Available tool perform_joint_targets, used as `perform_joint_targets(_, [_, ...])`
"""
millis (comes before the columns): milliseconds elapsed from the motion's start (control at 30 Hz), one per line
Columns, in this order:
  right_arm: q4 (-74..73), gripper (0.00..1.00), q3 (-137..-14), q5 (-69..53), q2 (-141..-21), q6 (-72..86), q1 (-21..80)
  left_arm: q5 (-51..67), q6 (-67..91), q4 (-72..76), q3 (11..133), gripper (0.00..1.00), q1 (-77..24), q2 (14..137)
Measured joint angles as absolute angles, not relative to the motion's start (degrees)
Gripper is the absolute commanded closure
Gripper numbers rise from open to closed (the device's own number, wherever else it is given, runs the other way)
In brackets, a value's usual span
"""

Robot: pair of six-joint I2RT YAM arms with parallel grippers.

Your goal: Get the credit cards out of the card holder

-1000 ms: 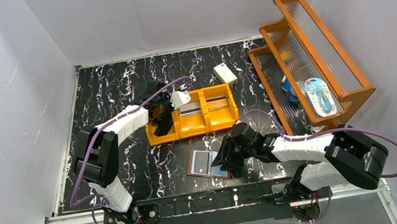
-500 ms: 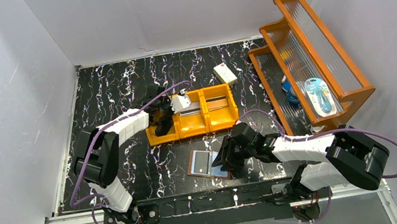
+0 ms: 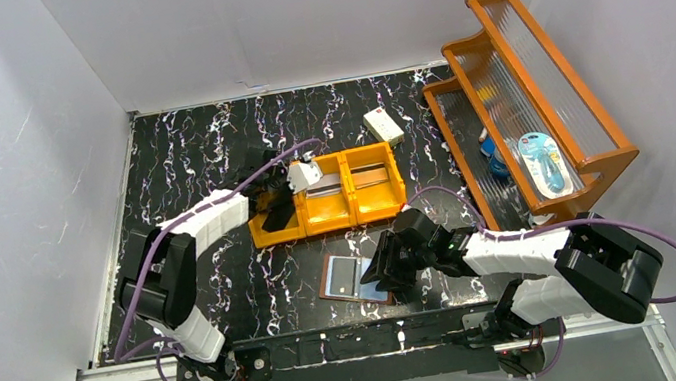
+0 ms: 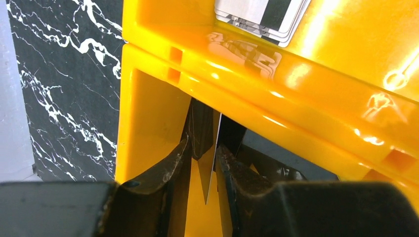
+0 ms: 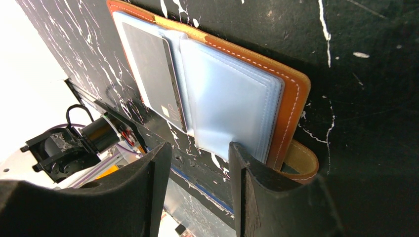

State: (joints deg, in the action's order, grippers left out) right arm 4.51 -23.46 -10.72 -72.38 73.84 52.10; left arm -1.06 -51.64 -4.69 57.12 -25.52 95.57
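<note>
The card holder [image 3: 347,278] lies open on the black marble table, brown leather edge [image 5: 291,94] around pale blue sleeves. A grey credit card [image 5: 153,74] sits in its left sleeve. My right gripper [image 5: 200,150] is open, one fingertip [image 5: 239,153] resting on the sleeves' near edge, the other beside the holder. My left gripper [image 4: 202,150] reaches down into the left compartment of the orange tray [image 3: 330,220]. A thin credit card [image 4: 213,163] stands on edge between its slightly parted jaws, with a gap on the left side. More cards [image 4: 262,15] lie in the middle compartment.
A cream-white box [image 3: 384,126] lies behind the tray. An orange tiered rack [image 3: 522,92] stands at the right with a blue packet [image 3: 544,163] on its shelf. White walls close in the left, back and right sides.
My left gripper's jaws have parted from around the card inside the tray's left compartment. The right arm and the card holder have not moved.
</note>
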Motion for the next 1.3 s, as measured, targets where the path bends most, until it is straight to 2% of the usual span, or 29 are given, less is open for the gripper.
perform_joint_targets(233, [4.51, 0.44, -23.46, -10.72, -72.38, 73.73, 52.1, -1.06, -51.4, -4.1, 56.36, 0.71, -24.91, 94.87])
perform_joint_targets(267, [4.51, 0.44, -23.46, -10.72, -72.38, 73.73, 52.1, -1.06, -51.35, -4.1, 56.18, 0.64, -24.86, 94.83])
perform_joint_targets(333, [4.51, 0.44, -23.46, -10.72, -72.38, 73.73, 52.1, -1.06, -51.13, -4.36, 55.88, 0.59, -24.82, 94.76])
perform_joint_targets(733, [4.47, 0.43, -23.51, -10.9, -72.36, 73.67, 52.07, -0.86, -48.84, -4.56, 55.11, 0.57, -24.12, 94.11])
perform_joint_targets(933, [2.76, 0.43, -24.93, -10.94, -71.57, 71.79, 52.07, -0.84, -42.74, -3.99, 55.11, 0.39, -24.12, 86.26])
perform_joint_targets(1033, [1.02, 0.43, -26.72, -10.9, -70.72, 70.3, 52.07, -0.89, -37.36, -2.87, 55.11, 0.23, -24.12, 79.15])
perform_joint_targets(1167, [-0.6, 0.42, -29.26, -10.66, -69.3, 68.86, 52.1, -1.3, -27.92, -0.19, 54.28, 0.07, -24.12, 67.94])
perform_joint_targets(1233, [-0.75, 0.42, -29.78, -10.55, -68.73, 68.53, 52.07, -1.5, -23.03, 1.13, 52.75, 0.02, -24.1, 62.02])
perform_joint_targets(1300, [-0.78, 0.42, -29.91, -10.41, -68.34, 68.38, 52.07, -1.43, -18.35, 0.86, 51.86, 0.02, -24.1, 57.3])
